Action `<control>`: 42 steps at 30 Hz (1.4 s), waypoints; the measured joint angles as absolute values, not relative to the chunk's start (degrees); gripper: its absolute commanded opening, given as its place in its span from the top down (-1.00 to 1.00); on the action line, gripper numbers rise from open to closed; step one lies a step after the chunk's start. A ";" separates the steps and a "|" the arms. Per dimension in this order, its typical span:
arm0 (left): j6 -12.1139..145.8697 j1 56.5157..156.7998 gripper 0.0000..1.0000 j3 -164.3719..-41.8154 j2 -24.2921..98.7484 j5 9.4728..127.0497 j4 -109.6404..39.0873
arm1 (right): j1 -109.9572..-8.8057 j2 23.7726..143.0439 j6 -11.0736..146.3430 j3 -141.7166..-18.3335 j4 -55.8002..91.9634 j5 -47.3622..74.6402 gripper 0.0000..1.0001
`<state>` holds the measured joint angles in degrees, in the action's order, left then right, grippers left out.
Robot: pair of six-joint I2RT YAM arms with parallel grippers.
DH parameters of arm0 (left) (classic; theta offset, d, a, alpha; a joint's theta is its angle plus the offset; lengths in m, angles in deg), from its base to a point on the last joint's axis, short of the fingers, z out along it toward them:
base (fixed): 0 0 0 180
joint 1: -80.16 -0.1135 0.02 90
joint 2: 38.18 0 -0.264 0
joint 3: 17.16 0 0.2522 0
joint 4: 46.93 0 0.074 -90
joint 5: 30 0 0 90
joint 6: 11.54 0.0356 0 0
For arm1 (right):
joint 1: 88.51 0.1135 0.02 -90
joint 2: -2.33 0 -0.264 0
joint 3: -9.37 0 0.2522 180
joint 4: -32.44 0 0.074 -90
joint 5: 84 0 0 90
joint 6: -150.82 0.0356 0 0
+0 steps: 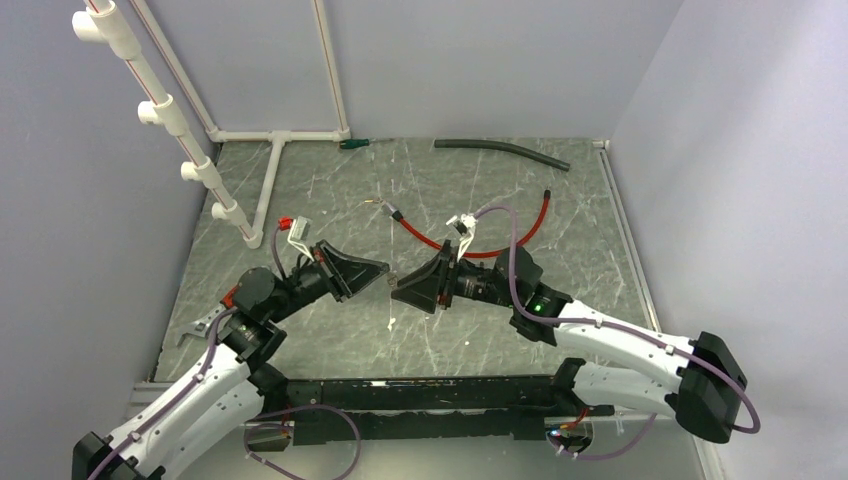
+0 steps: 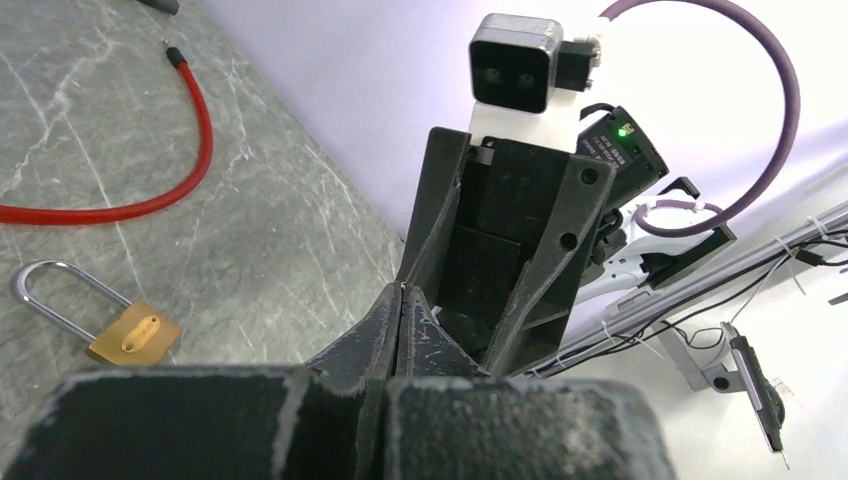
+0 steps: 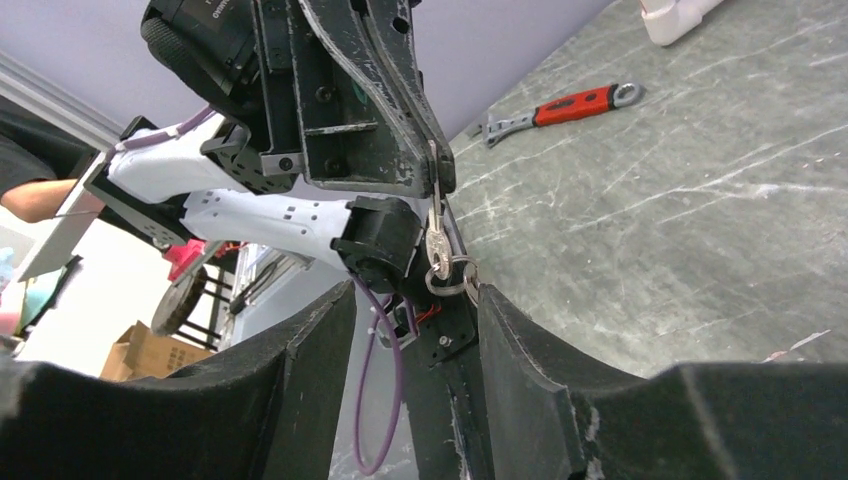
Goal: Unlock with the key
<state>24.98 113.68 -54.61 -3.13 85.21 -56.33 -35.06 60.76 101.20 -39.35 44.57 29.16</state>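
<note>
Holding the key [image 3: 437,248] up for a likely handover.
You had the left gripper [image 1: 383,270] pinching the key so it hung free toward the spread right gripper [image 1: 412,297]; the padlock [image 2: 130,336] lay on the table [image 2: 280,230] below, untouched.

1. The top view is bright and even, lit from above. The arms cast only soft, faint shadows on the table [image 1: 330,190].
2. In the left wrist view the upper right of the frame glares almost white. The left gripper's fingers [image 2: 345,365] at the bottom edge are blurred, and the padlock [image 2: 130,337] at lower left is sharper.
3. In the right wrist view the lower left is washed out. The right gripper's fingers [image 3: 300,400] are soft, and the key [image 3: 437,245] at centre is crisp.
</note>
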 measured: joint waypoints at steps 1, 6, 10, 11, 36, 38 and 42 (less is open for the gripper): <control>24.68 113.68 1.00 -54.48 -3.06 85.21 -56.64 | -35.06 61.24 101.38 -39.35 44.94 29.22 0.03; 24.07 113.68 1.00 -54.15 -3.04 85.45 -58.36 | -35.06 62.82 101.97 -39.37 46.18 29.90 0.04; 23.85 113.68 1.00 -54.04 -3.09 85.58 -58.91 | -35.06 63.54 101.97 -39.77 45.99 30.10 0.04; 23.76 113.68 1.00 -53.99 -3.11 85.58 -58.95 | -35.06 63.54 101.92 -39.94 45.79 30.05 0.03; 24.18 113.68 1.00 -53.97 -3.46 85.54 -57.44 | -34.16 64.72 99.23 -43.11 43.67 27.78 0.39; 24.20 113.68 1.00 -53.97 -3.46 85.54 -57.44 | -34.05 64.96 99.28 -43.11 43.82 28.00 0.49; 24.20 113.68 1.00 -53.97 -3.46 85.54 -57.44 | -33.86 65.46 99.39 -43.11 44.02 28.22 0.54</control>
